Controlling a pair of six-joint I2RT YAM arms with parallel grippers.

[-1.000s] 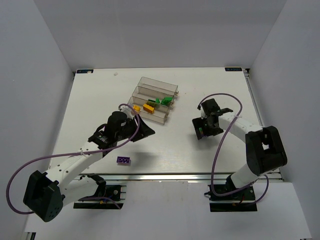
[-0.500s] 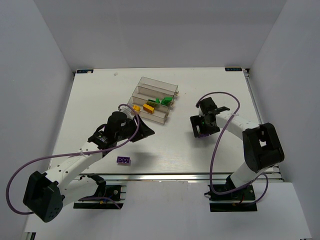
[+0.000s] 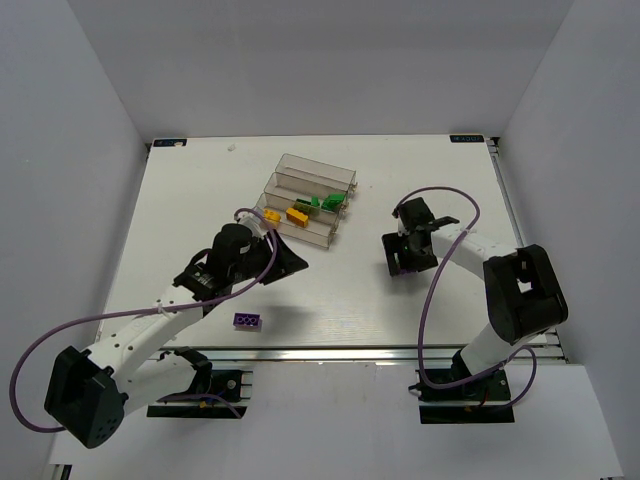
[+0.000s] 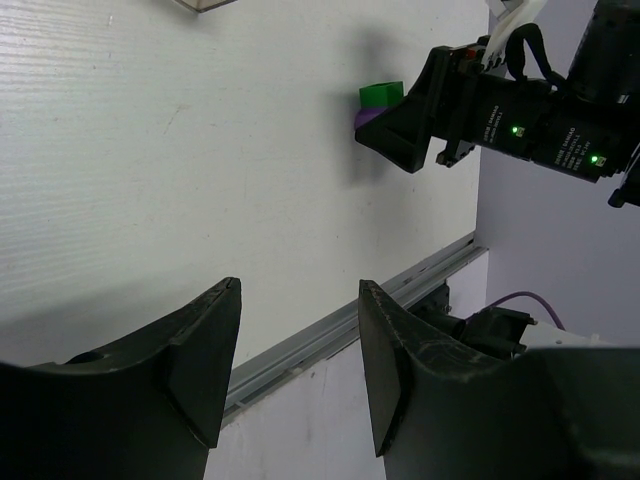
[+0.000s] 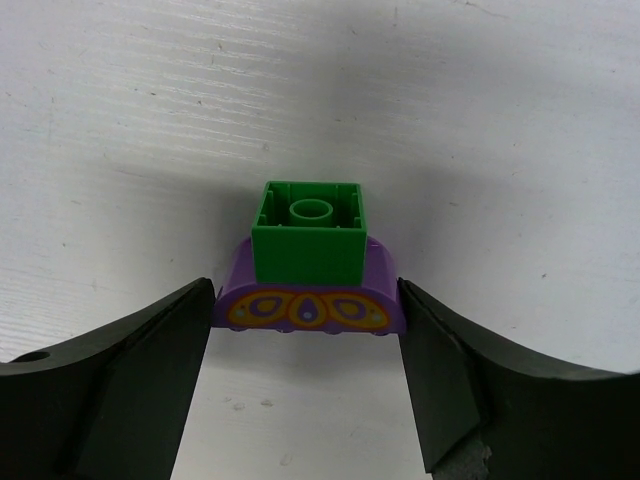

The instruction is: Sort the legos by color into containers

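A green lego (image 5: 308,232) sits on top of a curved purple lego (image 5: 308,305) with an orange pattern, standing on the table. My right gripper (image 5: 307,292) is open and low over this pair, one fingertip close against each end of the purple piece. The left wrist view shows the same pair (image 4: 378,100) under the right gripper. My left gripper (image 4: 300,340) is open and holds nothing, hovering just in front of the containers (image 3: 315,175). Green legos (image 3: 325,202) and two yellow-orange ones (image 3: 297,213) lie in the bins. A flat purple lego (image 3: 248,320) lies near the front edge.
The table's front rail (image 4: 400,295) shows between my left fingers in the left wrist view. The left arm's purple cable (image 3: 60,330) loops out to the left. White walls enclose the table on three sides.
My right gripper has shifted slightly left and its jaws have narrowed around the purple and green pair. The left arm has barely moved.
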